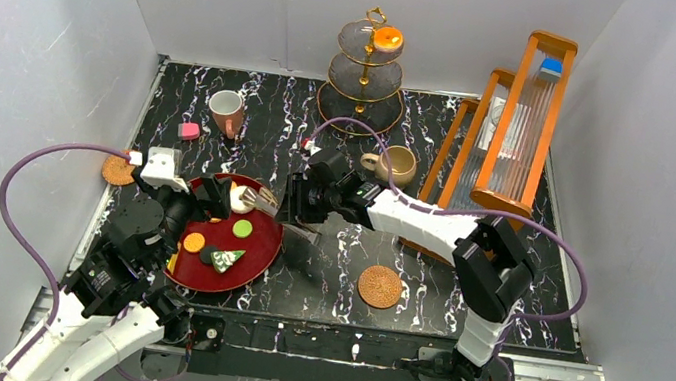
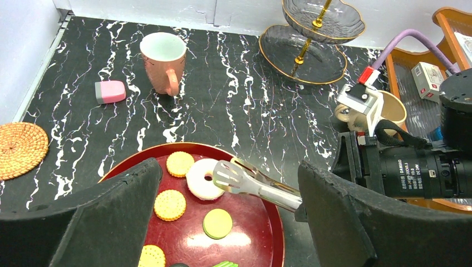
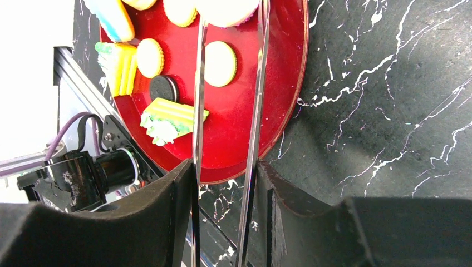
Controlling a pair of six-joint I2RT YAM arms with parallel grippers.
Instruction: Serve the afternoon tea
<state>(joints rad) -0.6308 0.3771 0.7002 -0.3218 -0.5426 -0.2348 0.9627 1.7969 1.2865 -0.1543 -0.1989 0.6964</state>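
Right gripper pinching tongs, tong tips at white donut on red tray, left gripper spread above tray.

Tea things set out on a tabletop, read as a dial with 12 o'clock at the far wall.

The tray lies at 8 o'clock and holds cookies, a cake slice and, at its far side, a donut. The tongs, clamped in the right gripper, come in from the tray's 2 o'clock, with their tips at the donut. The left gripper hangs over the tray, fingers spread. The tiered stand is at 12 o'clock, with one pastry on its top tier. The far mug is at 11 o'clock, a pastry block to its left. The near mug is at 1 o'clock, in front of the stand. A rack is at 2 o'clock. The left coaster is at 9 o'clock and the front coaster at 5 o'clock.
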